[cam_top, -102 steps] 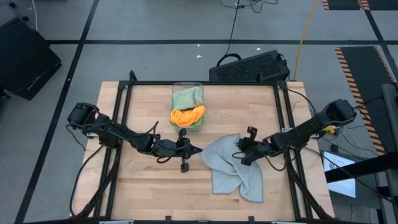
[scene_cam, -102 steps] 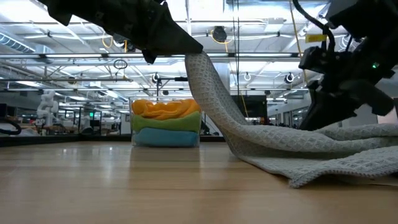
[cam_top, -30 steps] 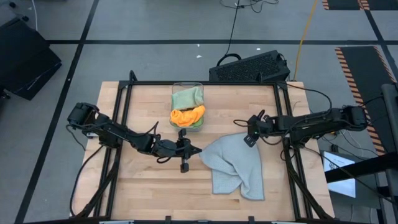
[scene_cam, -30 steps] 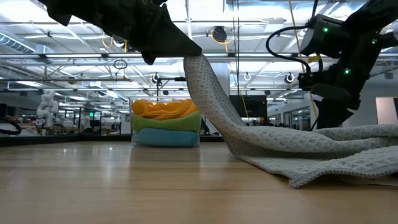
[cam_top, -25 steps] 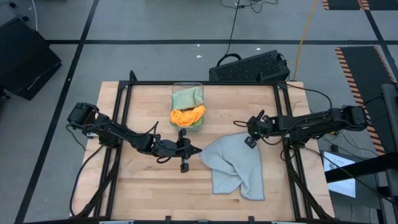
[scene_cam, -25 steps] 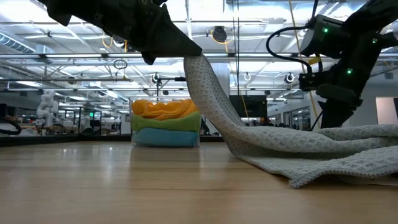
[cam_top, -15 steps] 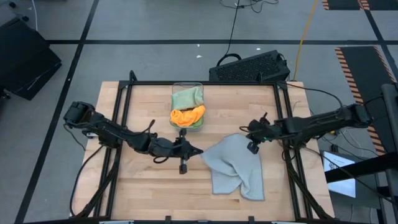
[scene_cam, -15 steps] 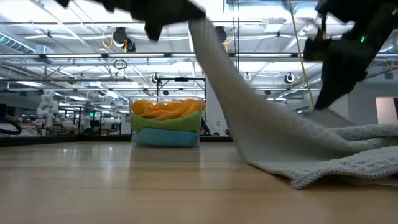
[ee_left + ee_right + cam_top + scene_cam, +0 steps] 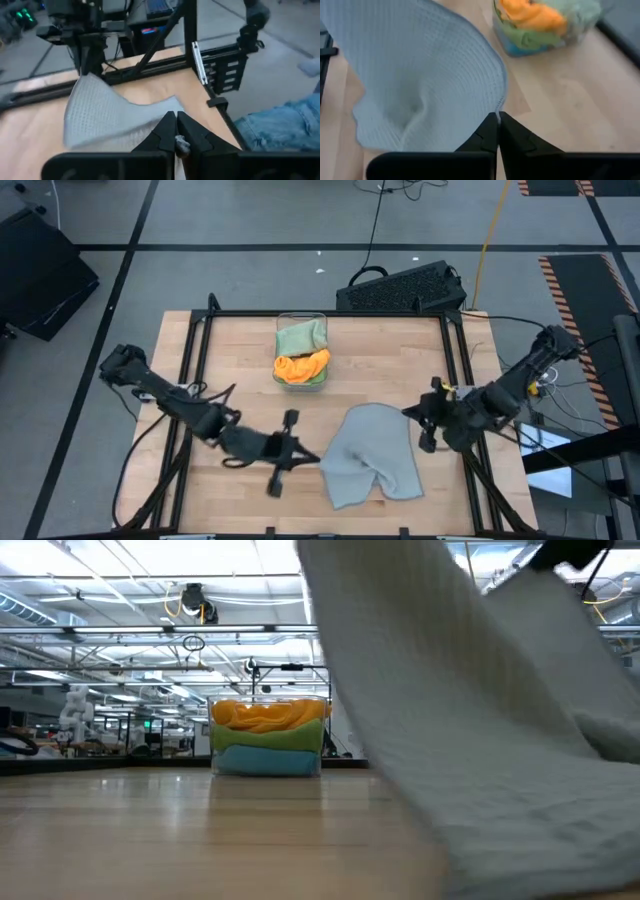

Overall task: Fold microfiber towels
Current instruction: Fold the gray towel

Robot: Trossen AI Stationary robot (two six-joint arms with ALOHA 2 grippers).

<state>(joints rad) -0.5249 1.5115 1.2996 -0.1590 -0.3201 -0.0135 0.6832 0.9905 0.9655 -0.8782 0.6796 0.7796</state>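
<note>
A light grey microfiber towel (image 9: 370, 455) is stretched between my two grippers over the near middle of the table. My left gripper (image 9: 312, 458) is shut at the towel's left corner and my right gripper (image 9: 415, 413) is shut at its right edge. In the low view the towel (image 9: 450, 690) rises high across the picture. At the far middle stands a clear bin (image 9: 301, 350) with sage green, orange, bright green and blue towels stacked inside. Both wrist views show the towel (image 9: 110, 115) (image 9: 420, 75) spreading out ahead of shut fingers. My left gripper pinches the towel's left corner (image 9: 169, 107) between its two fingers, coming nearly level from the table's left side. The cloth spreads away from the fingertips toward the right arm, raised off the table there. My right gripper pinches the towel's edge (image 9: 500, 106) between its two fingers, slanting down from the table's right side. The cloth hangs away from the fingers in a sagging sheet; its lower part (image 9: 500, 840) reaches the table.
A black case (image 9: 400, 288) lies beyond the table's far edge. Black frame rails (image 9: 198, 370) (image 9: 458, 360) run along the table's left and right sides. A person's jeans (image 9: 280, 125) show beyond the table's edge in the left wrist view.
Both grippers have risen, and my left one has come toward the table's near edge. My right gripper has taken hold of the towel's right edge and lifted it off the table. The towel, which lay slumped to the right, now hangs raised and spread between the two grippers.
</note>
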